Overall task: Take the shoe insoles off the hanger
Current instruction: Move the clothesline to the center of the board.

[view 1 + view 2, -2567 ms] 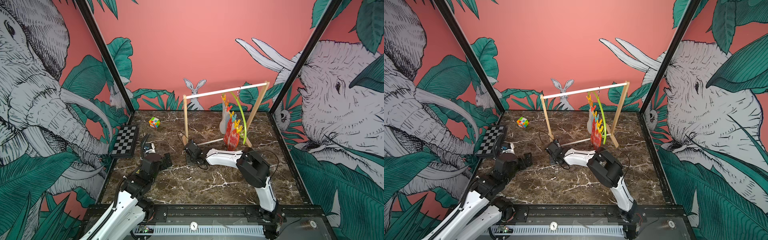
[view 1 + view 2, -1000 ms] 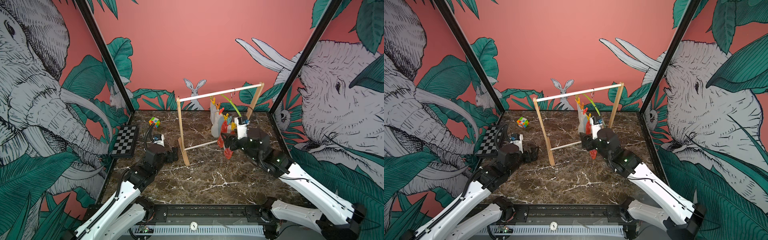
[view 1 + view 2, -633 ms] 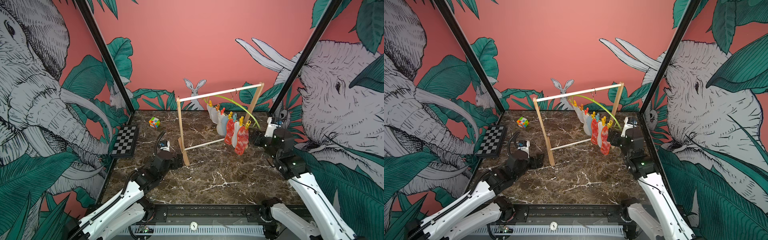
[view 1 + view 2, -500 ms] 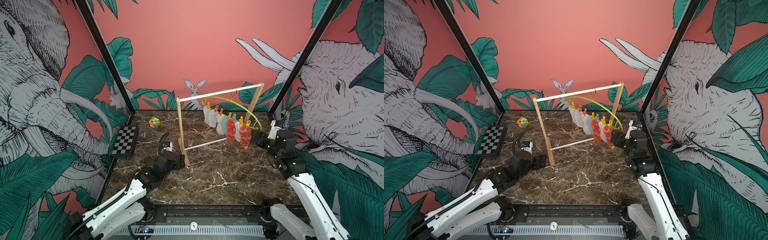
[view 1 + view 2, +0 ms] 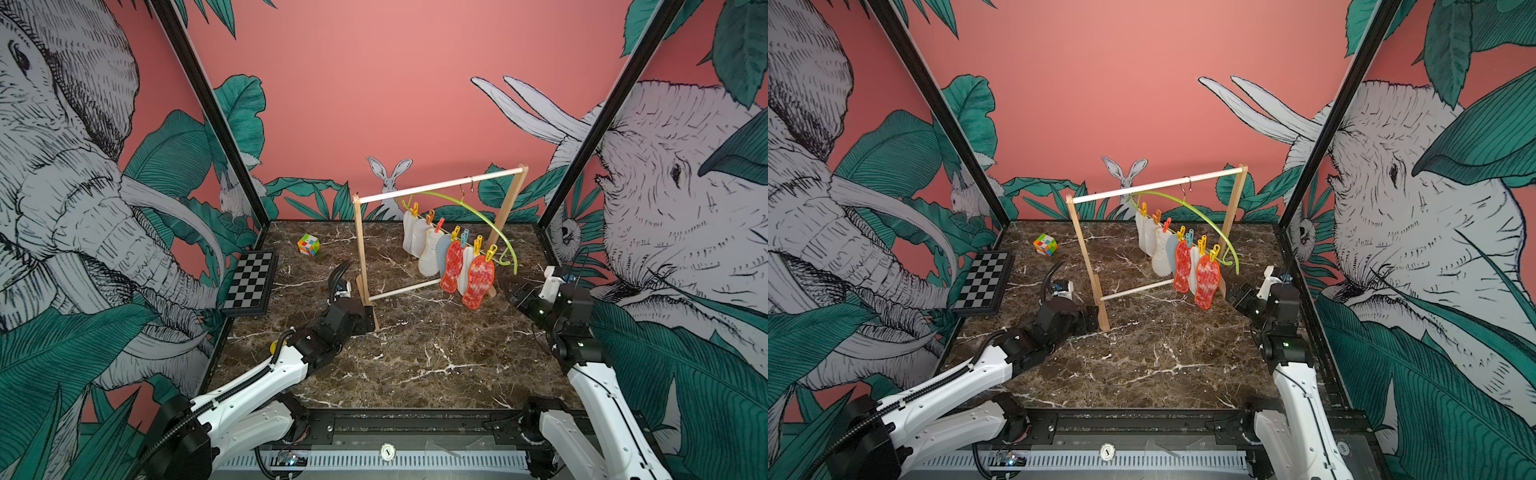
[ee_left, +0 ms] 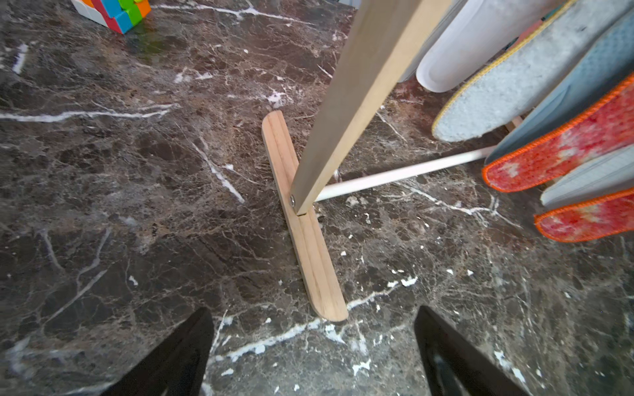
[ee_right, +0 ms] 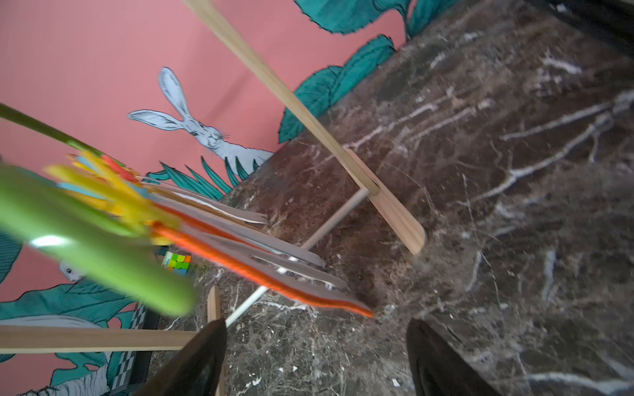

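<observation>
The left hand (image 5: 363, 319) sits low over the tabletop (image 5: 415, 361), spread and empty, just beside the foot of the wooden rack (image 5: 361, 249). The insoles (image 5: 478, 282) hang in a row, clipped to the green hanger (image 5: 459, 201), which hooks on the rack's rod. The right hand (image 5: 512, 291), spread and empty, is near the end red insole.

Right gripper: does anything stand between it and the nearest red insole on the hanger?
Nothing visible does. The open right gripper faces the nearest red insole edge-on across bare marble. The wooden rack's foot lies off to one side, and the hanger's green tip hangs higher up.
</observation>
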Motion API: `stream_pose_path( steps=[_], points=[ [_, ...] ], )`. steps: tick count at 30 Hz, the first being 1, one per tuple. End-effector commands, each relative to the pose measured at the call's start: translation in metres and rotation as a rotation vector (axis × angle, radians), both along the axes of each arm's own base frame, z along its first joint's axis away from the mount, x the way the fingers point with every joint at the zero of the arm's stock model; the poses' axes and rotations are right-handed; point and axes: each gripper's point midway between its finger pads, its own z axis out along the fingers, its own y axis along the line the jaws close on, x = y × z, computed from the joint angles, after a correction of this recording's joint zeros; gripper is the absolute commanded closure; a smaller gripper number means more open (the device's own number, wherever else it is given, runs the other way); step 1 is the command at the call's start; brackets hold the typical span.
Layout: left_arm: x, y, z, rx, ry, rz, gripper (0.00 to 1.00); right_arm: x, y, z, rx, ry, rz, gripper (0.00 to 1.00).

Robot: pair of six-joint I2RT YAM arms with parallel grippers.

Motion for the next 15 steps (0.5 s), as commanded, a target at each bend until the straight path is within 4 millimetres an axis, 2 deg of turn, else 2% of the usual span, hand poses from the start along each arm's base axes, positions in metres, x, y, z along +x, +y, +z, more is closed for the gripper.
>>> stream_pose_path(
  steps=[1, 4, 7, 11, 15],
  points=[
    [0.019, 0.0, 0.028, -0.012, -0.111, 0.059, 0.11, -0.006, -0.007, -0.013, 0.061, 0.024, -0.057, 0.2],
    [0.032, -0.01, 0.037, -0.022, -0.165, 0.047, 0.17, -0.009, -0.018, -0.037, 0.076, 0.1, -0.111, 0.26],
    [0.044, -0.021, 0.045, -0.01, -0.208, 0.025, 0.22, -0.007, -0.021, -0.05, 0.089, 0.146, -0.121, 0.3],
    [0.057, -0.023, 0.052, 0.002, -0.282, 0.051, 0.24, -0.001, -0.018, -0.058, 0.106, 0.17, -0.101, 0.3],
    [0.067, -0.016, 0.058, 0.015, -0.368, 0.105, 0.25, 0.0, -0.017, -0.061, 0.102, 0.181, -0.091, 0.26]
  ],
)
